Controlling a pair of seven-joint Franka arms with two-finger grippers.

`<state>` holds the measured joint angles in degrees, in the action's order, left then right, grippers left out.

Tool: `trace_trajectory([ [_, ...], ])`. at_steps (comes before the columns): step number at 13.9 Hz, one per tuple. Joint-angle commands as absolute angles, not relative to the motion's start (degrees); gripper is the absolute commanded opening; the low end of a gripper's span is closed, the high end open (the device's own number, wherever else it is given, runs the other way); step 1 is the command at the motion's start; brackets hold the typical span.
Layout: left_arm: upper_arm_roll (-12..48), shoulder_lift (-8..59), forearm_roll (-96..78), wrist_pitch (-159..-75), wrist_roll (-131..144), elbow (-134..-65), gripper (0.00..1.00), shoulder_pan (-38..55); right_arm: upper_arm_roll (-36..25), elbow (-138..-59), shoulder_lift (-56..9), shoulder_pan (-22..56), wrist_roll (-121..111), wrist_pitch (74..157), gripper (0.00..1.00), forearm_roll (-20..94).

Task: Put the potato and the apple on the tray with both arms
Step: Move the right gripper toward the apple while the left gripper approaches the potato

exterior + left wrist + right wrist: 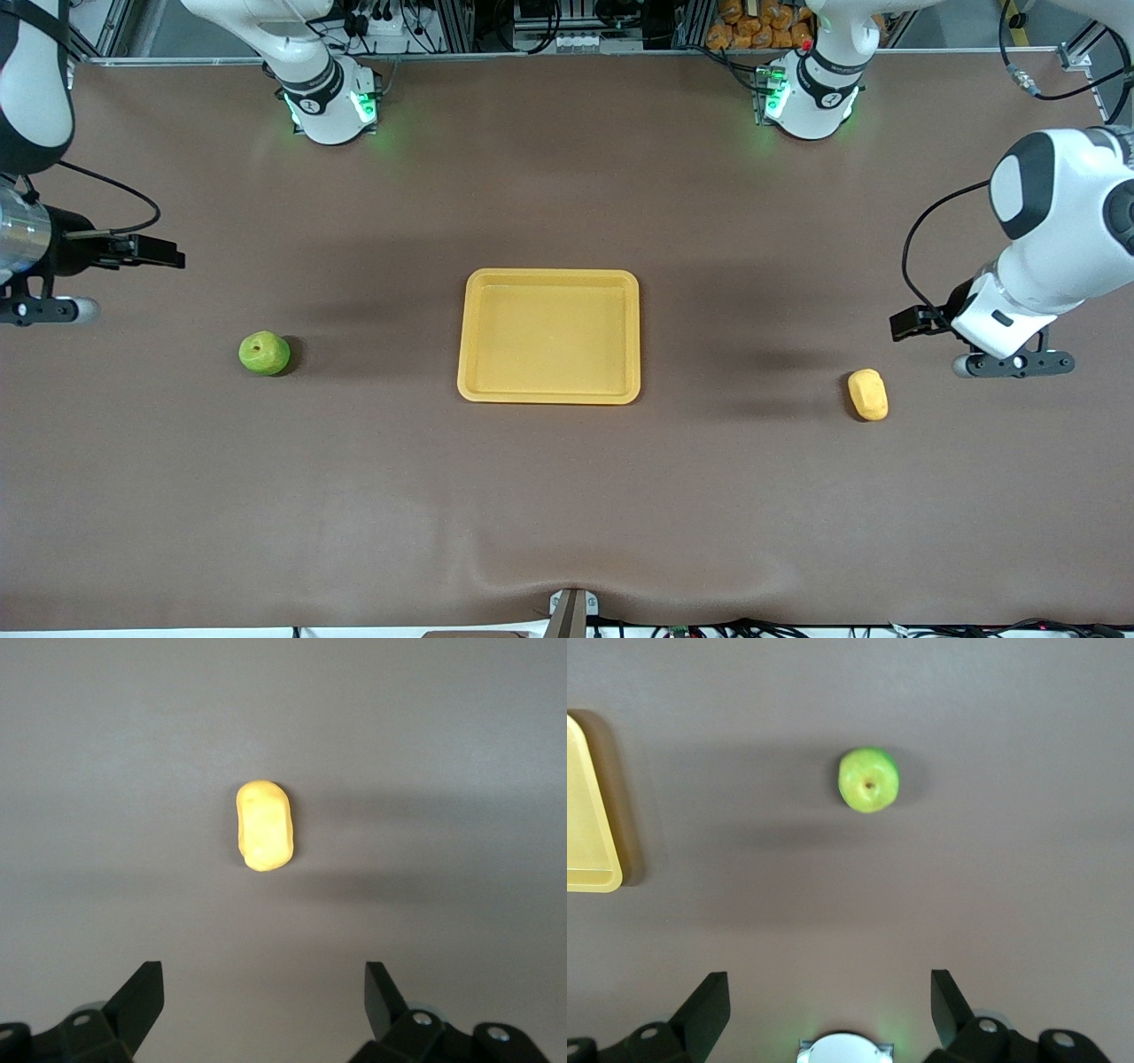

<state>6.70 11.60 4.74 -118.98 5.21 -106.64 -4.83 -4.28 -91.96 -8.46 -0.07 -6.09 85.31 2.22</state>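
The yellow-orange tray (549,276) lies empty at the middle of the table. The green apple (264,353) sits on the table toward the right arm's end. The oblong potato (868,394) lies toward the left arm's end. My left gripper (1014,363) hangs open and empty over bare table beside the potato. In the left wrist view the potato (264,826) lies ahead of the open gripper (264,992). My right gripper (44,310) hangs open and empty over bare table beside the apple. The right wrist view shows the apple (869,780), a tray corner (589,842) and the open gripper (830,997).
The arm bases (332,106) (811,102) stand lit green along the table's edge farthest from the front camera. The brown mat has a low wrinkle (567,567) at the edge nearest the front camera. Cables hang from both wrists.
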Motion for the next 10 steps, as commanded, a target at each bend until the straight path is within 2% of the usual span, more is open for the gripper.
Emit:
trace_trajectory([
  [1,6.8,14.8,4.3,-123.0,6.0,-106.3,1.00,-5.1,-4.5,-91.8,-10.1,0.1,-11.4,87.3,1.00,3.3],
  [7,6.7,18.8,4.3,-125.6,7.9,-105.5,1.00,-6.2,-4.5,-92.4,-16.5,-0.2,-21.9,90.4,1.00,6.0],
  [10,6.7,21.4,4.4,-128.8,7.9,-105.5,1.00,-6.5,-4.5,-97.8,-17.5,-0.7,-29.0,96.7,1.00,11.1],
])
